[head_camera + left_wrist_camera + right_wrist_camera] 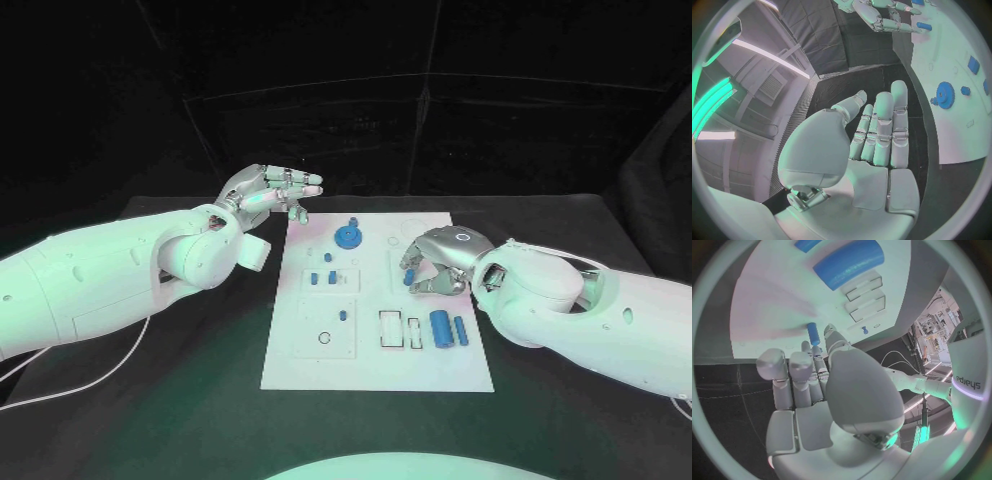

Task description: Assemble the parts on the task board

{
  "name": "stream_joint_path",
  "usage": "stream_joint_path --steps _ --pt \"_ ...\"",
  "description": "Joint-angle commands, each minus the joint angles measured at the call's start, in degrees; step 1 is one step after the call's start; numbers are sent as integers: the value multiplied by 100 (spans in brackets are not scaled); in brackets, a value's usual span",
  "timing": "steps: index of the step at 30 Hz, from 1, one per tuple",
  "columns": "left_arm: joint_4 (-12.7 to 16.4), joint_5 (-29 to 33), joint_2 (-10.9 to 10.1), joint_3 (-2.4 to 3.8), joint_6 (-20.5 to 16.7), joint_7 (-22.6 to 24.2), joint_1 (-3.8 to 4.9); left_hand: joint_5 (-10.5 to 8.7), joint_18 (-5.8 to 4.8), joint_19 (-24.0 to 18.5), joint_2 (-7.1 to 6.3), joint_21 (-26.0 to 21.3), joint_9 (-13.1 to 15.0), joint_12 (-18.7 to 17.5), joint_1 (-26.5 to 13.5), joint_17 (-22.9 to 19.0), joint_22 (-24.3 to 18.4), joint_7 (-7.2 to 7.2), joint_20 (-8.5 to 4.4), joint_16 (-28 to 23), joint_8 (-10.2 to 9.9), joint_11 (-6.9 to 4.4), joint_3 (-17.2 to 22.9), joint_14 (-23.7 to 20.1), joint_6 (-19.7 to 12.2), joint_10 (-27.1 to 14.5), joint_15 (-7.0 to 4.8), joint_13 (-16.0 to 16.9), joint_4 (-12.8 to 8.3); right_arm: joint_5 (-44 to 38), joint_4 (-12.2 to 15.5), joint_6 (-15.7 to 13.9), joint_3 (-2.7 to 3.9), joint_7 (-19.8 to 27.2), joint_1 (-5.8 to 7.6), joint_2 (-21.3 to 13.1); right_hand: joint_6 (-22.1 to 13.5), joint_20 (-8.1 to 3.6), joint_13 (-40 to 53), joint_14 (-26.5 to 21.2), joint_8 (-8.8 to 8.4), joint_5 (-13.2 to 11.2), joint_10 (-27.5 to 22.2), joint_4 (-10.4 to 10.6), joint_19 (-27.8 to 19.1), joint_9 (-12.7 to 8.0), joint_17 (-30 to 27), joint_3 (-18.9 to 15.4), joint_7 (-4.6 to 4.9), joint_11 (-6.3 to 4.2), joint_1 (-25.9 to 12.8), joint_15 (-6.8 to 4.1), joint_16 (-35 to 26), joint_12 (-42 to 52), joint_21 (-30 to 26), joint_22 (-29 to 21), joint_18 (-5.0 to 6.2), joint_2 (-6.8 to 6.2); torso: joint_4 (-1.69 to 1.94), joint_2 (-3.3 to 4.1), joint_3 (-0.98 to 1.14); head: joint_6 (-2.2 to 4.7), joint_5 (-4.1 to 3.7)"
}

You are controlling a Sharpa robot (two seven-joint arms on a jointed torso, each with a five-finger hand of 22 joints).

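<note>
The white task board (378, 370) lies in the middle of the table. A blue gear (348, 237) (945, 93) sits near its far edge. Two blue cylinders (440, 328) lie side by side at its right, the thick one (848, 262) close under my right wrist. My right hand (433, 265) (811, 375) hovers over the board's right half, fingers curled, empty, with a small blue peg (812, 333) (924, 26) just below its fingertips. My left hand (267, 190) (879, 135) is raised beside the board's far left corner, fingers straight and apart, holding nothing.
Small blue pieces (326, 279) stand in the board's left-centre sockets, and another (343, 315) is just nearer. Rectangular slots (392, 328) lie left of the cylinders. Black table (159, 410) surrounds the board on all sides.
</note>
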Motion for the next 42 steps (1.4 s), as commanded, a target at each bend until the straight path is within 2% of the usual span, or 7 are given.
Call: stream_joint_path --steps 1,7,13,19,31,38,42 --pt "-6 26 6 4 73 4 10 15 76 -27 2 -27 -8 26 -5 -9 -9 25 10 -17 24 16 -1 -42 -1 -9 9 -9 -17 -26 -21 325 4 0 13 32 109 -33 -21 44 22 -135 257 -23 158 7 205 144 9 -61 89 -73 165 45 159 237 -27 129 1 0 1 -10 2" --pt "-14 26 8 4 75 -1 10 16 76 -29 8 -32 -7 33 -3 -15 -13 26 12 -18 28 16 -1 -46 2 -8 10 -8 -18 -20 -85 432 4 19 12 88 392 -120 -32 95 71 -264 668 -84 344 23 480 589 52 -172 320 -165 389 -47 376 566 -88 301 4 -3 3 -22 0" --pt "-21 26 10 4 75 -1 10 16 76 -29 8 -32 -7 33 -3 -15 -13 26 12 -18 28 16 -1 -46 2 -8 10 -8 -18 -26 -154 480 4 20 12 158 563 -144 -32 93 78 -279 840 -160 379 22 551 959 48 -185 397 -177 461 -203 445 660 -105 298 1 -2 4 -31 3" --pt "-26 26 11 4 74 -1 10 16 76 -29 8 -32 -7 33 -3 -15 -13 26 12 -18 28 16 -1 -46 2 -8 10 -8 -18 -87 -213 355 4 9 11 217 653 -141 -30 84 49 -287 946 -209 380 12 585 1281 58 -178 316 -170 504 -361 480 704 -111 223 0 0 2 -42 -5" --pt "-33 26 -6 4 80 -9 10 16 76 -31 13 -37 -7 38 -6 -20 -17 27 13 -18 30 18 -3 -50 2 -11 12 -8 -15 56 110 -264 6 -2 9 21 761 -136 -25 74 40 -299 1082 -94 385 15 588 1458 61 -176 -25 -167 527 -485 508 742 -115 92 -2 -10 1 -39 3" --pt "-66 26 -13 4 86 -13 10 16 77 -32 17 -40 -7 41 2 -25 -21 27 14 -18 30 18 0 -52 -1 -17 12 -9 -20 482 442 -969 14 259 10 -172 751 -130 -27 82 14 -291 1078 -98 414 7 633 1548 94 -158 -69 -155 565 -557 541 794 -125 21 -3 -11 1 -41 12" --pt "-92 26 -16 4 85 -10 10 16 77 -32 18 -41 -7 42 5 -27 -22 28 14 -17 31 18 1 -53 -2 -18 12 -9 -22 726 632 -1045 17 405 10 -192 745 -123 -27 83 6 -287 1075 -123 418 4 643 1614 108 -147 -58 -147 577 -590 548 804 -127 6 2 -5 0 -55 30"
